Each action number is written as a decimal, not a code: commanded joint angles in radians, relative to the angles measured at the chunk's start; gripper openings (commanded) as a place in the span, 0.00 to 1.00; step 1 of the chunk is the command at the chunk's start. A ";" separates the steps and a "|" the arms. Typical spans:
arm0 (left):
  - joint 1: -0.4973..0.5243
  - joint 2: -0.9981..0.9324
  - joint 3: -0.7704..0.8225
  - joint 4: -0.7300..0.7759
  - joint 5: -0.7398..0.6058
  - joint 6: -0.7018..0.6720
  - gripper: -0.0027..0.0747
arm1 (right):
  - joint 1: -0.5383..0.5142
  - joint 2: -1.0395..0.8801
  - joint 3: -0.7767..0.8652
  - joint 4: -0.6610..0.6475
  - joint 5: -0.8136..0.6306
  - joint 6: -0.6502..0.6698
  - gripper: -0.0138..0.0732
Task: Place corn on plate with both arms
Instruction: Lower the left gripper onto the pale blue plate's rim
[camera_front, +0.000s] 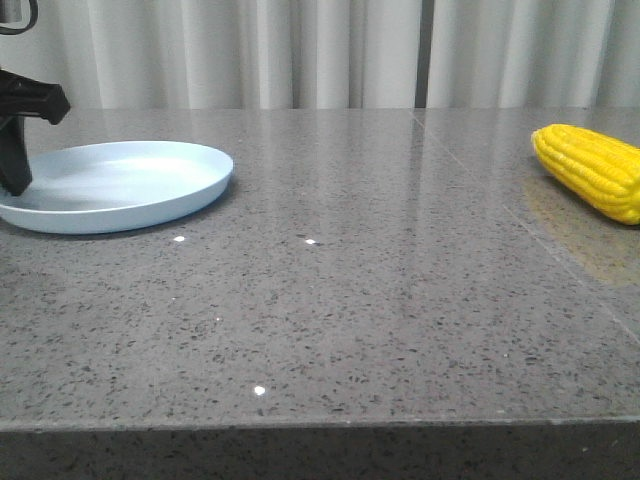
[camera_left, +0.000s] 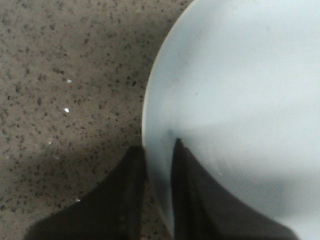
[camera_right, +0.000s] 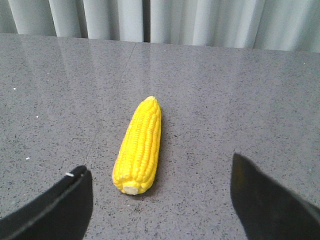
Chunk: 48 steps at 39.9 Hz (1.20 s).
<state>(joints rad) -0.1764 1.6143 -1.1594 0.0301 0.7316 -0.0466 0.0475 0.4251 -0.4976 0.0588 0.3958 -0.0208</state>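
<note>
Writing: none could be read on the corn (camera_front: 592, 170), the plate (camera_front: 120, 185) or the arms.
Corn axis: from the front it lay on its side, long axis running from left-far to right-near, its rounded tip toward the left and its other end cut off by the right edge of the view.
Corn from the right wrist: the pale stub end (camera_right: 131, 189) faced the camera and the tapered tip pointed away toward the curtain (camera_right: 165, 20).
Corn look: bright yellow, glossy, neat straight kernel rows, plastic-looking.
Corn place: far right of the grey speckled table (camera_front: 330, 320), flat on the stone, well apart from the plate.
Plate: round, shallow, pale blue-white, sitting at the far left of the table, nothing on it.
Left gripper (camera_left: 159, 165): black fingers (camera_left: 131, 200) closing above the plate's rim, one outside on the table side, one inside over the plate's floor, not yet clamped on that rim.
Right gripper (camera_right: 160, 200): fingers (camera_right: 60, 205) spread wide and released, holding nothing, the corn's stub end lying just ahead between them without touching either.
</note>
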 joint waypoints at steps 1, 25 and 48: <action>-0.001 -0.035 -0.033 -0.012 -0.030 0.000 0.01 | -0.005 0.013 -0.033 0.003 -0.086 -0.001 0.84; -0.032 -0.117 -0.159 -0.484 -0.042 0.227 0.01 | -0.005 0.013 -0.033 0.003 -0.086 -0.001 0.84; -0.164 0.045 -0.159 -0.489 -0.058 0.225 0.01 | -0.005 0.013 -0.033 0.003 -0.086 -0.001 0.84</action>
<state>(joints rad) -0.3326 1.6875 -1.2839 -0.4219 0.7201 0.1766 0.0475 0.4251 -0.4976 0.0588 0.3958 -0.0208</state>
